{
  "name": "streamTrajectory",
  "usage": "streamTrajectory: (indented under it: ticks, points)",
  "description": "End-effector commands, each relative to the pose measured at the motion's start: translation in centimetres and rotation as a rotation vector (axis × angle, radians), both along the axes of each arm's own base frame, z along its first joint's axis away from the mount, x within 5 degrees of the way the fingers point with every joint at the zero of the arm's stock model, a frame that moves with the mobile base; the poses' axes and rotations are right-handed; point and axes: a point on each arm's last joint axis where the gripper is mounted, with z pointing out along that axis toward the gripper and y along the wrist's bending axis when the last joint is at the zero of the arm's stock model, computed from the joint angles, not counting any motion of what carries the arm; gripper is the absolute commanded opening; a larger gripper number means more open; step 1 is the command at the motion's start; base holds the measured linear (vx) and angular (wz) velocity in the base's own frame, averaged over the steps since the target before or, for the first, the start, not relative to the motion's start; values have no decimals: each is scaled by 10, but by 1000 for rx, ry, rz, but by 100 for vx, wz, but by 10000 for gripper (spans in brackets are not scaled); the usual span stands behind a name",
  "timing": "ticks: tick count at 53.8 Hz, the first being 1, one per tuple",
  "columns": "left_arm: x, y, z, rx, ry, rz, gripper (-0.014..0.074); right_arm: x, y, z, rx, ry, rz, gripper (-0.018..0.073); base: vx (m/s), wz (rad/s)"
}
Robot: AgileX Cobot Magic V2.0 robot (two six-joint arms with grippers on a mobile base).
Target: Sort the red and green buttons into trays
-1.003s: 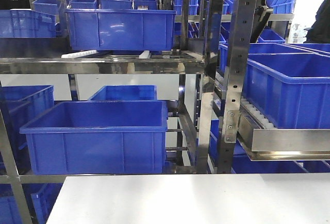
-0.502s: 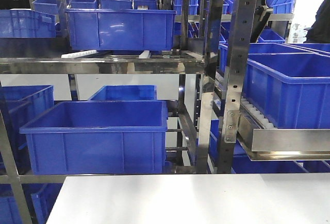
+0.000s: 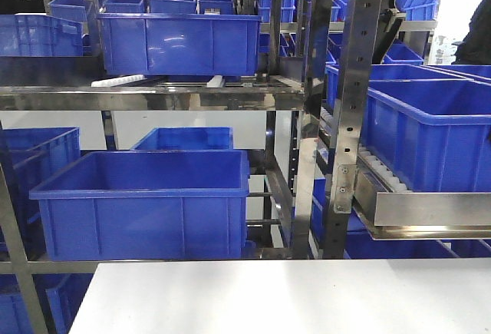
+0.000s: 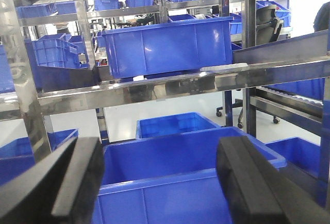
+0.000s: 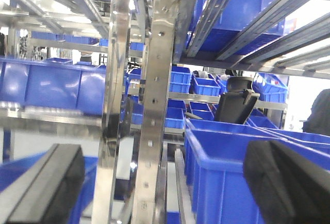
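Note:
No red or green button and no red or green tray shows in any view. My left gripper [image 4: 160, 183] is open and empty, its black fingers [image 4: 77, 183] wide apart, raised and facing a deep blue crate [image 4: 175, 177] on the rack. My right gripper [image 5: 165, 183] is open and empty, its black fingers [image 5: 49, 188] wide apart, facing a steel rack upright [image 5: 157, 105]. Neither gripper shows in the front view.
A white table [image 3: 291, 295] fills the front view's lower edge. Behind it stand steel racks [image 3: 345, 119] holding several deep blue crates [image 3: 146, 203], with more on an upper shelf [image 3: 180, 42] and at the right [image 3: 430, 134].

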Motion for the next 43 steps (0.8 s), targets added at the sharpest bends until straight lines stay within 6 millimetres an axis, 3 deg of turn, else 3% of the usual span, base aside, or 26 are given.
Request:
streamTrajectory:
  ticks: [1, 9, 17, 23, 32, 43]
  points:
    - [-4, 0, 20, -19, -113, -8, 586, 3, 2, -36, 10, -23, 27, 578, 0, 0]
    - [-4, 0, 20, -19, -113, -8, 586, -12, 4, -134, 82, 177, 59, 492, 0, 0]
    - [-4, 0, 20, -19, -113, -8, 586, -35, -5, -195, 130, 302, -28, 471, 0, 0]
    - [-4, 0, 20, -19, -113, -8, 586, -34, -13, -217, 166, 392, -125, 471, 0, 0]
    - [-4, 0, 20, -19, -113, -8, 586, -22, -11, -230, 103, 378, -104, 471, 0, 0]
    - [-4, 0, 20, -19, -113, -8, 586, 0, -10, -255, 94, 483, -113, 471, 0, 0]
